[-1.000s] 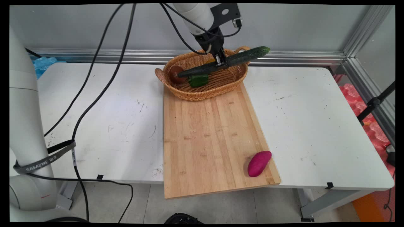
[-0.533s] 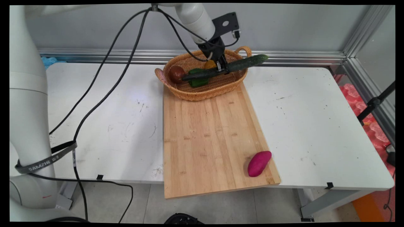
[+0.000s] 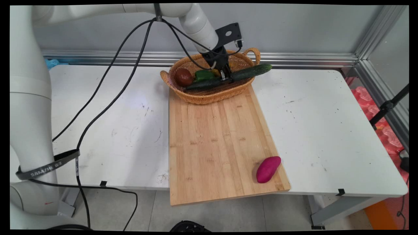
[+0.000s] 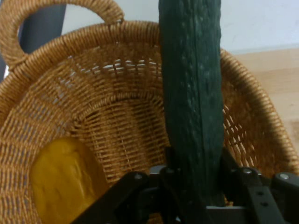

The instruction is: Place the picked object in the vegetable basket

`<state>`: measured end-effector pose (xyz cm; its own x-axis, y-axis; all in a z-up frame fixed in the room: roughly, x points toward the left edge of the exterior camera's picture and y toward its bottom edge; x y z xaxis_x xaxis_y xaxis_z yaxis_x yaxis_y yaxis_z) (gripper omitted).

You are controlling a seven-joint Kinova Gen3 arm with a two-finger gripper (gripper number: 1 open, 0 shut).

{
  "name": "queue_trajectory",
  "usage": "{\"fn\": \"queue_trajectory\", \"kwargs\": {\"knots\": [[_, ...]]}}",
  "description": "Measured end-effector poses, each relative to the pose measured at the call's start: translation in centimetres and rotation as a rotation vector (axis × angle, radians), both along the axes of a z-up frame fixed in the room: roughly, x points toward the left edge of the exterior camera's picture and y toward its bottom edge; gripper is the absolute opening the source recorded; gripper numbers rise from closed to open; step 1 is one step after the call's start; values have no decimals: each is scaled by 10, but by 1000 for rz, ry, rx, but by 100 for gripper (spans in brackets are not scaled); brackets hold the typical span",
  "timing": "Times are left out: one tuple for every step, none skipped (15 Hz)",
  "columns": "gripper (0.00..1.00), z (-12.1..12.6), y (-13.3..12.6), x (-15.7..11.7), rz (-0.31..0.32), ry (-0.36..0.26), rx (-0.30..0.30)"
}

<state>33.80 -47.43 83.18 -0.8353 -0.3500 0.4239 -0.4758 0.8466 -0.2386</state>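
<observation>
Purple sweet potato (image 3: 268, 169) lying on wooden cutting board (image 3: 215, 143), near its front right corner; board resting on white table (image 3: 326, 130).

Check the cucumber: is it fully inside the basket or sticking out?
Sticking out. The cucumber, clamped in the end effector, lies aslant across the basket, its right end past the rim.

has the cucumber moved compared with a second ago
Yes. The cucumber, clamped in the end effector, has come down toward the wicker basket; its right tip now sits below the basket's handle instead of level with it.
</observation>
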Motion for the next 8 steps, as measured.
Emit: {"fn": "queue_trajectory", "kwargs": {"knots": [[0, -1, 0, 1, 1, 2, 2], [0, -3, 0, 3, 3, 5, 4], [100, -4, 1, 4, 5, 9, 7], [100, -5, 1, 5, 6, 13, 10], [100, -6, 1, 7, 8, 16, 11], [100, -6, 2, 8, 9, 19, 13], [100, -5, 2, 9, 9, 24, 13], [100, -3, 2, 9, 9, 30, 11]]}}
